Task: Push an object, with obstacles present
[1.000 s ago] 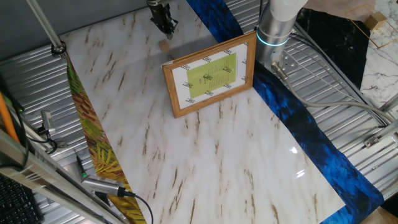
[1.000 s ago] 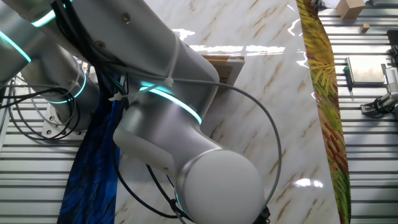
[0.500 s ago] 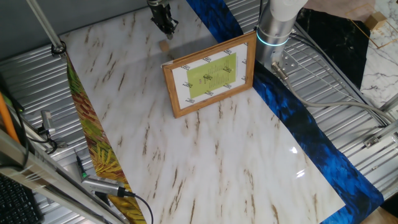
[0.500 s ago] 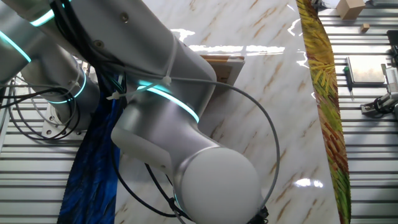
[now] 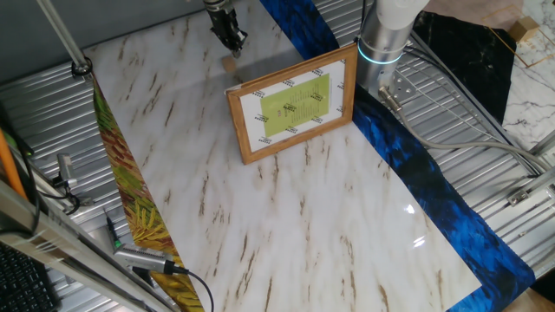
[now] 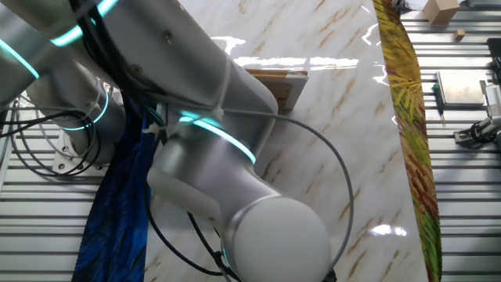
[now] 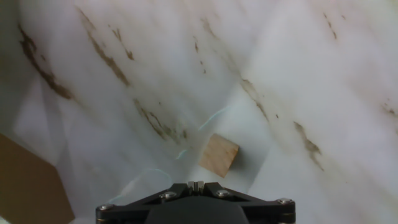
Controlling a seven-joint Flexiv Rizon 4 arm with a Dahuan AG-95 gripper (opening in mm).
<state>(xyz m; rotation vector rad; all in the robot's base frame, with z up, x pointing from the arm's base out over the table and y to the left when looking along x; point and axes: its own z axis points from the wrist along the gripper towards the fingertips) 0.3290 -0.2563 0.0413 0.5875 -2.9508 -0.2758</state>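
On the marble tabletop (image 5: 286,217) the picture frame (image 5: 293,103) is my landmark. Left of it, along the table's edge, lies a leaf-patterned cloth strip (image 5: 130,204). Up and left of the frame's top-left corner sits the small tan block (image 5: 229,62), apart from the frame with bare marble between them. My pincer (image 5: 232,36) hangs just beyond the block, on the side away from the frame, its two fingers pressed together with nothing between them. In the hand view the block (image 7: 219,155) lies just ahead of my closed fingertips (image 7: 196,185), and a brown corner of the frame (image 7: 28,186) shows at lower left. Right of the frame runs the blue cloth strip (image 5: 416,165), where my arm's base (image 5: 381,43) stands.
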